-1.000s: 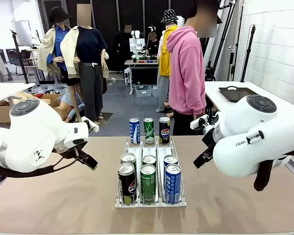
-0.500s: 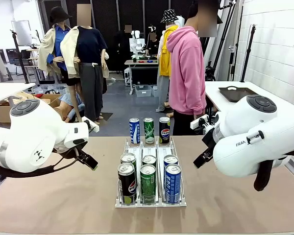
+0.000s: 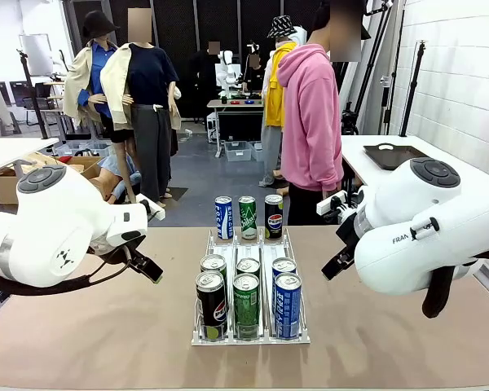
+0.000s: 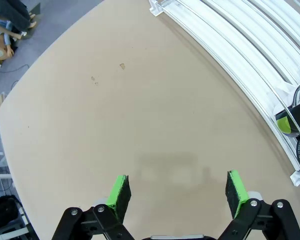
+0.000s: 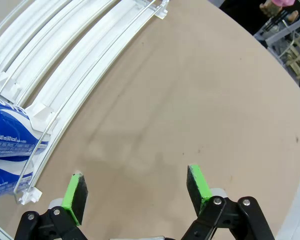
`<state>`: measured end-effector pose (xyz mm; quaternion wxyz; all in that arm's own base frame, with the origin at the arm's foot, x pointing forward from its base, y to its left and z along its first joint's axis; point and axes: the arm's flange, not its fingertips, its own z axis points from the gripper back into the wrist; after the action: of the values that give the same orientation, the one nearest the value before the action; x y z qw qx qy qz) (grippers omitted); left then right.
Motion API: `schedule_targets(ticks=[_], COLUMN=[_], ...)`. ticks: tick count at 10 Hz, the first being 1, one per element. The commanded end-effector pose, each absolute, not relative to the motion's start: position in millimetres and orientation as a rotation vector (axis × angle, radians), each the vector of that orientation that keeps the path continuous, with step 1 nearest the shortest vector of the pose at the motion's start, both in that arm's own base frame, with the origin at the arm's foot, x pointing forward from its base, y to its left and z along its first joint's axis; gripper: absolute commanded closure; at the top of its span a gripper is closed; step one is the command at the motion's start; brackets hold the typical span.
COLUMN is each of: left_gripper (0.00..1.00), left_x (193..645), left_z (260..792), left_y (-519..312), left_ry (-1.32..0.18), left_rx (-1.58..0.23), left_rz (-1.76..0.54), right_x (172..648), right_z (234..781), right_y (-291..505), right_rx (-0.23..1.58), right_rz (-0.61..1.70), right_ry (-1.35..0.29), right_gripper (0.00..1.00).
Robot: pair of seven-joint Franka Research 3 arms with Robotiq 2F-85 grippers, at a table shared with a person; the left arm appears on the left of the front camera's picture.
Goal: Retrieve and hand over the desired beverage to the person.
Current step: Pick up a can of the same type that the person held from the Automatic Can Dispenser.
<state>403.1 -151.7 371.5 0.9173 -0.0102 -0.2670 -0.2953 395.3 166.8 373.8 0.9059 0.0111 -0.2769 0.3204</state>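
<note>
A white wire rack (image 3: pixel 202 336) in the middle of the table holds three lanes of cans: black Pepsi (image 3: pixel 211 303), green (image 3: pixel 245 303) and blue (image 3: pixel 288 305) at the front, with three more upright at the far end (image 3: pixel 248 217). The person (image 3: pixel 312 122) in a bright pink hooded sweatshirt stands at the far side, turned sideways. My left gripper (image 4: pixel 176 189) hangs open over bare table left of the rack (image 4: pixel 230 50). My right gripper (image 5: pixel 136 189) is open above bare table right of the rack, near a blue can (image 5: pixel 10 135).
The tan table (image 3: pixel 106 326) has open space on both sides of the rack. A second table with a black tray (image 3: pixel 394 155) stands at the right behind my right arm. Boxes and bins sit on the floor beyond the table's far edge.
</note>
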Motion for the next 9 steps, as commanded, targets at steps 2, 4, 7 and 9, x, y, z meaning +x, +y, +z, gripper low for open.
schedule_targets(ticks=[2,4,7,9], left_gripper=[0.00,0.00,0.00,0.00], left_x=[403,403,401,406], left_z=[371,371,384,410], left_y=[-151,-151,-152,-140], left_ry=[-0.549,-0.549,-0.563,-0.518], left_rx=[-0.021,-0.021,-0.039,-0.121], left_rz=[-0.605,-0.605,-0.667,-0.674], right_x=[395,395,389,386], right_z=[374,374,389,419], right_y=[167,167,165,150], right_rx=[0.023,0.023,0.080,0.112], right_rz=[0.662,0.662,0.734,0.704], right_ry=[-0.572,-0.572,-0.492,-0.422], right_gripper=[0.00,0.00,0.00,0.00])
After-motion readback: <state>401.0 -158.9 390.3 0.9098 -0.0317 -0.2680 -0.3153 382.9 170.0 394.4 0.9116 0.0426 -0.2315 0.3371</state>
